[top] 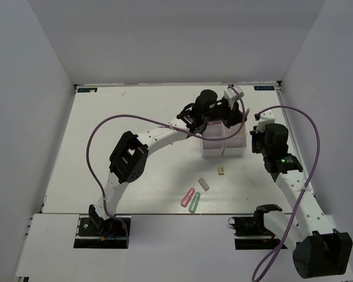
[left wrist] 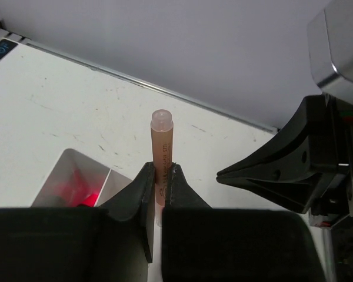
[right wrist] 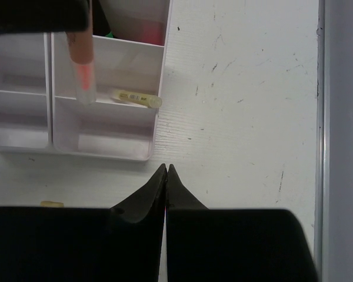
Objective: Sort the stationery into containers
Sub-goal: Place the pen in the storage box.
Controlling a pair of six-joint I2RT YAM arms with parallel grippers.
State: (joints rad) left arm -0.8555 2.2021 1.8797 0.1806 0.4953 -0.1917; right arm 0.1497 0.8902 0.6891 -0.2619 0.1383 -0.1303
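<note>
**A:** What has the left gripper (left wrist: 159, 171) got?

**B:** The thin pink pen (left wrist: 162, 141). The jaws are nearly closed and pinch the barrel low down, so most of the pen sticks out past the fingertips. The right wrist view shows its end hanging over the containers (right wrist: 106, 155), just above a compartment on the right-hand side.

**A:** Why hold it so far down?

**B:** My guess is that a long free end can be fed into a narrow compartment without the fingers meeting the dividers. A pale yellow stick (right wrist: 136, 97) already leans on the rim in that compartment, so the pen may have to go in beside it.

**A:** And the right gripper (right wrist: 166, 169)?

**B:** Fully closed and holding nothing. It hovers over bare worktop (top: 106, 111), just beside the near right corner of the trays. It looks parked there to keep out of the left arm's way.

**A:** What hasn't been sorted?

**B:** A pink capsule eraser (top: 187, 197) and a green capsule eraser (top: 194, 202) lie side by side, almost touching, on the near side of the trays. A grey capsule eraser (top: 204, 184) is close by, and the pale yellow clip (top: 221, 171) sits between those and the containers.

**A:** What about the surface and the room?

**B:** The worktop is white and matt, flecked with small dark scuffs. Plain white walls (top: 165, 35) close it in on three sides.
</note>
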